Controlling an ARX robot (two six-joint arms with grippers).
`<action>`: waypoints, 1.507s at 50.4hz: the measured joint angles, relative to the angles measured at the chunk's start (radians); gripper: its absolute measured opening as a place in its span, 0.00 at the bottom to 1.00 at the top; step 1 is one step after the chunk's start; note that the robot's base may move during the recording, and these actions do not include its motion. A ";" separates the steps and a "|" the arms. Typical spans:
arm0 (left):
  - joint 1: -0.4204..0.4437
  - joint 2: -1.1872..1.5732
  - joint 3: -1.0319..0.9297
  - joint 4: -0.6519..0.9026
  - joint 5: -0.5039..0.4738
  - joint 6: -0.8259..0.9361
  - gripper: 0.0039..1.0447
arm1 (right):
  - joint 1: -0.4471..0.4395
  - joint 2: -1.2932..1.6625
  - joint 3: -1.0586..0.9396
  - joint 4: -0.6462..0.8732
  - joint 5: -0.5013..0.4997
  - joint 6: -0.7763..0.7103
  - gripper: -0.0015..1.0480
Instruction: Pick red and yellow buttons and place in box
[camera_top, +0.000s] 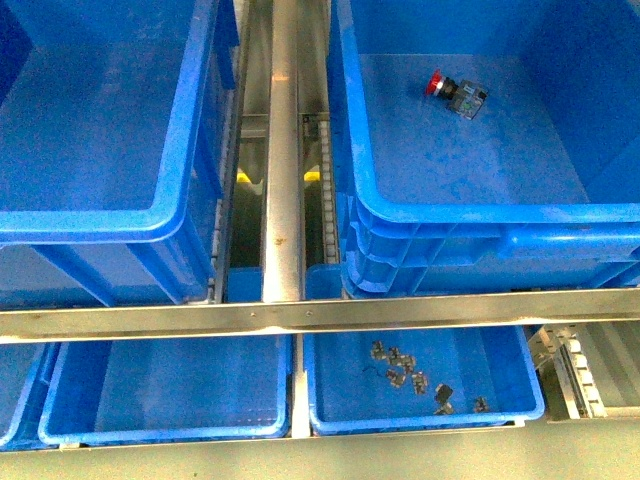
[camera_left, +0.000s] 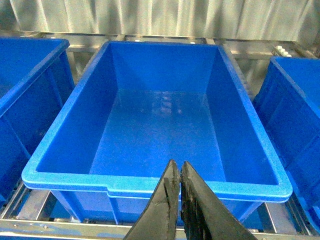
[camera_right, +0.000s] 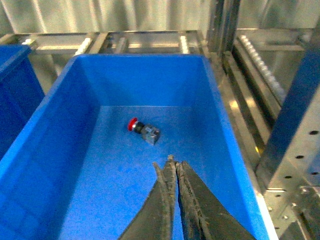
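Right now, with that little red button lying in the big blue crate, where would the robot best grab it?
The red button lies on its side on the crate floor, clear of the walls. Probably best to come straight down from above and pinch across its boxy grey body, whose flatter sides should hold better than the round cap.

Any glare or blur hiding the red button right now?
Front view: soft and blue-cast, glare on the metal rail, red button readable in the right crate. Right wrist view: button slightly blurred, metal backdrop bright. Left wrist view: evenly lit, faint sheen inside the empty crate.
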 joint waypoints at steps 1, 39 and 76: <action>0.000 0.000 0.000 0.000 0.000 0.000 0.02 | -0.006 -0.013 -0.008 -0.003 0.000 0.000 0.04; 0.000 0.000 0.000 0.000 0.000 0.000 0.02 | -0.020 -0.505 -0.177 -0.311 -0.003 -0.002 0.04; 0.000 0.000 0.000 0.000 0.000 0.000 0.02 | -0.020 -0.867 -0.177 -0.655 -0.004 -0.002 0.04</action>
